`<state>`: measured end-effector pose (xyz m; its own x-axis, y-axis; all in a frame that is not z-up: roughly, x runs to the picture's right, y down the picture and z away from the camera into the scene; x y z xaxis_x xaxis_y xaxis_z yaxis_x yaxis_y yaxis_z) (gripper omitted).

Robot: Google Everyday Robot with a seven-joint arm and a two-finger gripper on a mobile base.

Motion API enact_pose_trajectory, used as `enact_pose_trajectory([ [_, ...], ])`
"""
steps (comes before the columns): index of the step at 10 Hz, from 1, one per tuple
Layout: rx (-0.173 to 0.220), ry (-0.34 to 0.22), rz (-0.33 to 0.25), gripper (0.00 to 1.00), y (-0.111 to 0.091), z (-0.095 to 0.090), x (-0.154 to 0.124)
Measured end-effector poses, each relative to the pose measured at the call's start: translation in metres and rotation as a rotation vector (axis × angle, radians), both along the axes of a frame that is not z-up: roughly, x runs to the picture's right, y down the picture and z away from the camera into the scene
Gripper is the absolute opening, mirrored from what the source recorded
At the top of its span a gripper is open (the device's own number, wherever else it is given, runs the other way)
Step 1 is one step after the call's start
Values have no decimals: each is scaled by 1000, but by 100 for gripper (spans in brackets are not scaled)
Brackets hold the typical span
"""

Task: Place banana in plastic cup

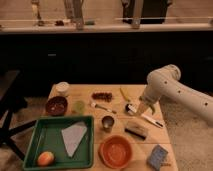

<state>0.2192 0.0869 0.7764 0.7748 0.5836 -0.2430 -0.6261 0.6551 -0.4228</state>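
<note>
The banana (123,94) is slim and yellow and lies on the wooden table (165,135) right of centre, toward the back. The plastic cup (79,106), small and pale yellow-green, stands upright on the left half of the table. My white arm reaches in from the right. My gripper (133,108) hangs low over the table, just right of and in front of the banana and apart from it. The cup is far to its left. The curved green vegetable is partly hidden behind the arm.
A metal cup (107,122), a dark red bowl (56,105), a white round container (62,88), an orange bowl (116,151) and a blue sponge (158,156) stand about. A green tray (35,145) holds a grey cloth and an orange fruit. A utensil (102,107) lies between banana and cup.
</note>
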Motion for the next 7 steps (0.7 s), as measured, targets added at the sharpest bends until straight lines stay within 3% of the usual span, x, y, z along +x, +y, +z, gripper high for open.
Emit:
enact_pose_trajectory([
  [4, 13, 11, 38, 80, 0, 2, 2],
  [5, 22, 28, 84, 80, 2, 4, 5],
  [7, 26, 76, 229, 80, 0, 19, 3],
])
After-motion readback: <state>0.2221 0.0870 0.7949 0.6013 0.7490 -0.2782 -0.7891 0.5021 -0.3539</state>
